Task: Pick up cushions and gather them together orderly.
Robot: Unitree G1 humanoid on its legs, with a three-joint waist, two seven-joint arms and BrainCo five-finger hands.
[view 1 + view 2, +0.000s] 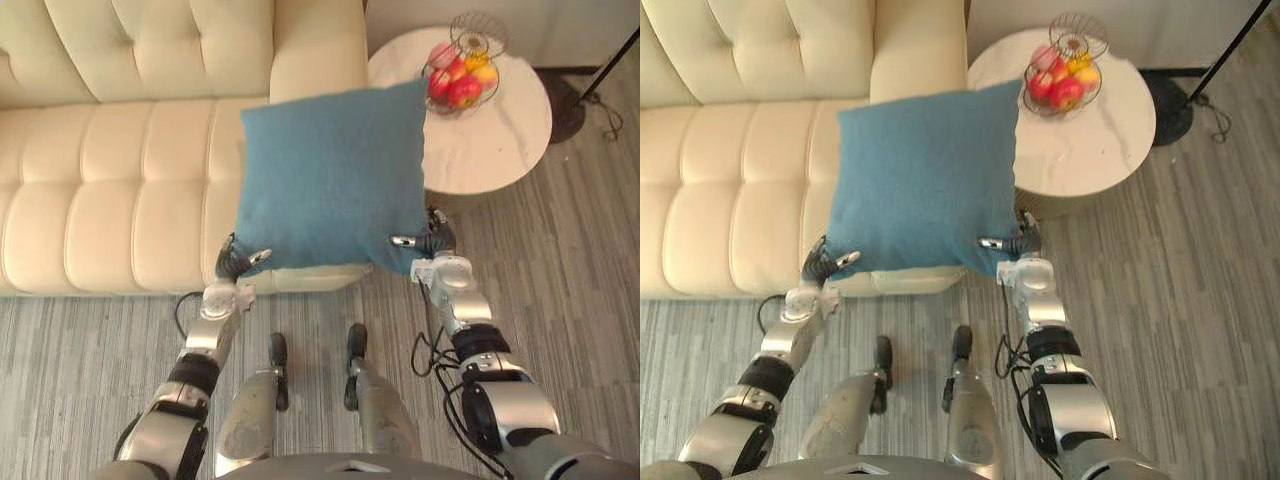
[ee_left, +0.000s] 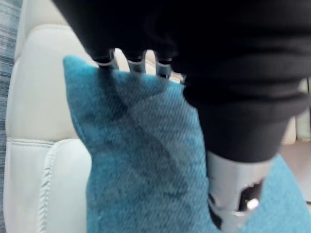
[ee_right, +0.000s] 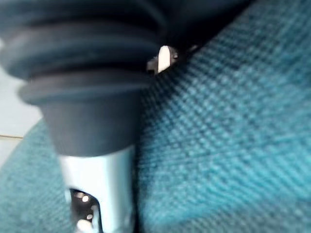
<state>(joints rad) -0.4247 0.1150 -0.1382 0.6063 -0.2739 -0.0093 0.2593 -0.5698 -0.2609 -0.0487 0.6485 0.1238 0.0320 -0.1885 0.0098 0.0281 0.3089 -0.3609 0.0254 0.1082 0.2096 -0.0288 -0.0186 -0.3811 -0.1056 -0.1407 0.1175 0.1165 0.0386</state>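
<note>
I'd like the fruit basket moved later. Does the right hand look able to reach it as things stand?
Probably not yet: the right hand pinches the cushion's lower corner, as the left hand does the other. Nothing stands between it and the table with the basket, so once freed, likely yes.

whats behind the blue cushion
The blue cushion, pinched at its lower corners by the left hand and right hand, hides the armrest end of the cream sofa and an edge of the round table. Anything on those hidden parts cannot be seen.
</note>
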